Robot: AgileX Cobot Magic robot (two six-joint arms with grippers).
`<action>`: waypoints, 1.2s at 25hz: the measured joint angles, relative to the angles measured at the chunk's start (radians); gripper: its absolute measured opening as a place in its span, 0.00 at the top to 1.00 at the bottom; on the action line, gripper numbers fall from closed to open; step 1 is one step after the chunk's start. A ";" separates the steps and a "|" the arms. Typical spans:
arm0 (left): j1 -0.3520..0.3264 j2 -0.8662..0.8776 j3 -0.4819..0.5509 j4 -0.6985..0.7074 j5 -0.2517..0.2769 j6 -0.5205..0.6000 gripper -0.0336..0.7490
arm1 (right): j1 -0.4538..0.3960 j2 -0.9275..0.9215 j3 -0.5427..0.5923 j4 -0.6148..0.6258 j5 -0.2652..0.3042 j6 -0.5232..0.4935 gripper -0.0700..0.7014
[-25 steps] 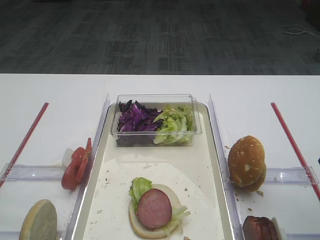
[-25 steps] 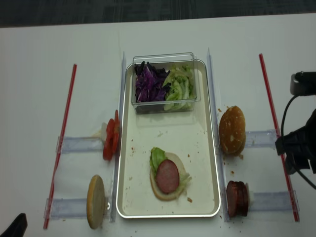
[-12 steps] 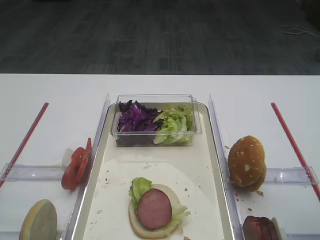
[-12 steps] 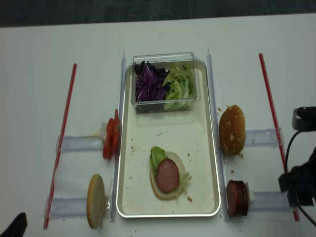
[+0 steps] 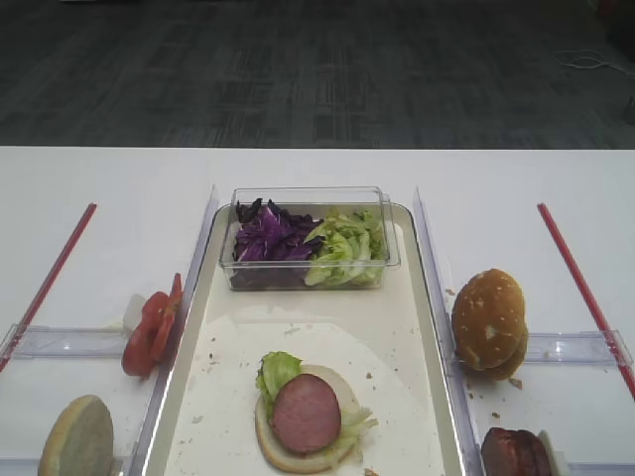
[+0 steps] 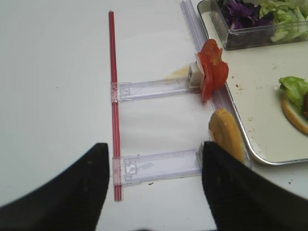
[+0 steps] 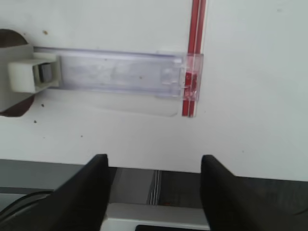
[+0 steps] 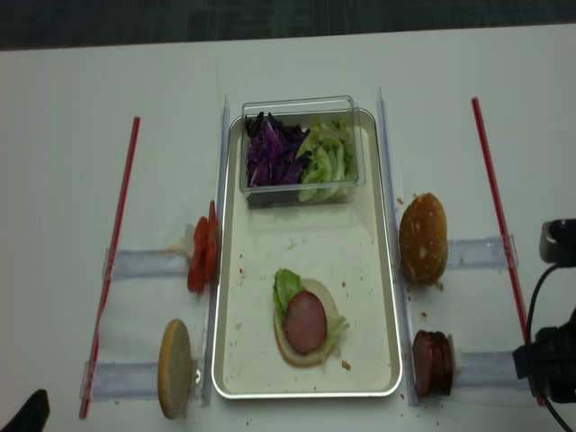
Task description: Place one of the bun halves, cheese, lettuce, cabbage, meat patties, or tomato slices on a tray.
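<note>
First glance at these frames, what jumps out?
The half-built burger on the tray: a meat patty on lettuce over a bun base, near the tray's front. Behind it, a clear box holds purple cabbage beside green lettuce. Tomato slices stand left of the tray, sesame bun tops right.

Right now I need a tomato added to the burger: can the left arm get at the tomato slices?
Probably yes. The tomato slices stand upright in their holder beside the tray, with another holder and its bun half between them and the left gripper, whose fingers are open.
</note>
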 joint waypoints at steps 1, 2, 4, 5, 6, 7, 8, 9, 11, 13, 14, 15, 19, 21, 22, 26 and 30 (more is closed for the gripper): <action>0.000 0.000 0.000 0.000 0.000 0.000 0.41 | 0.000 -0.017 0.000 0.002 0.000 0.000 0.36; 0.000 0.000 0.000 0.000 0.000 0.000 0.41 | 0.000 -0.039 0.000 0.002 0.001 0.000 0.36; 0.000 0.000 0.000 0.000 0.000 0.000 0.41 | 0.000 -0.088 0.001 0.002 0.002 0.000 0.36; 0.000 0.000 0.000 0.000 0.000 0.000 0.41 | 0.000 -0.110 0.001 0.002 0.003 0.000 0.37; 0.000 0.000 0.000 0.000 0.000 0.000 0.41 | 0.000 -0.138 0.002 0.002 0.004 -0.001 0.37; 0.000 0.000 0.000 0.000 0.000 0.000 0.41 | 0.000 -0.168 0.002 0.002 0.007 -0.001 0.38; 0.000 0.000 0.000 0.000 0.000 0.000 0.41 | 0.000 -0.194 0.004 0.002 0.009 -0.001 0.38; 0.000 0.000 0.000 0.000 0.000 0.000 0.41 | 0.000 -0.226 0.004 0.002 0.014 -0.001 0.38; 0.000 0.000 0.000 0.000 0.000 0.000 0.41 | 0.000 -0.294 0.004 0.002 0.018 -0.001 0.38; 0.000 0.000 0.000 0.000 0.000 0.000 0.41 | 0.000 -0.356 0.004 0.002 0.022 -0.001 0.38; 0.000 0.000 0.000 0.000 0.000 0.000 0.41 | 0.000 -0.390 0.004 0.002 0.023 -0.001 0.38; 0.000 0.000 0.000 0.000 0.000 0.000 0.41 | 0.000 -0.424 0.004 0.002 0.024 -0.001 0.38; 0.000 0.000 0.000 0.000 0.000 0.000 0.41 | 0.000 -0.543 0.004 0.002 0.030 -0.001 0.38; 0.000 0.000 0.000 0.000 0.000 0.000 0.41 | 0.000 -0.601 0.004 0.002 0.034 -0.001 0.38; 0.000 0.000 0.000 0.000 0.000 0.000 0.41 | 0.000 -0.627 0.004 0.002 0.036 -0.001 0.38; 0.000 0.000 0.000 0.000 0.000 0.000 0.41 | 0.000 -0.715 0.004 0.002 0.043 -0.002 0.38; 0.000 0.000 0.000 0.000 0.000 0.000 0.41 | 0.000 -0.797 0.004 0.002 0.045 -0.002 0.38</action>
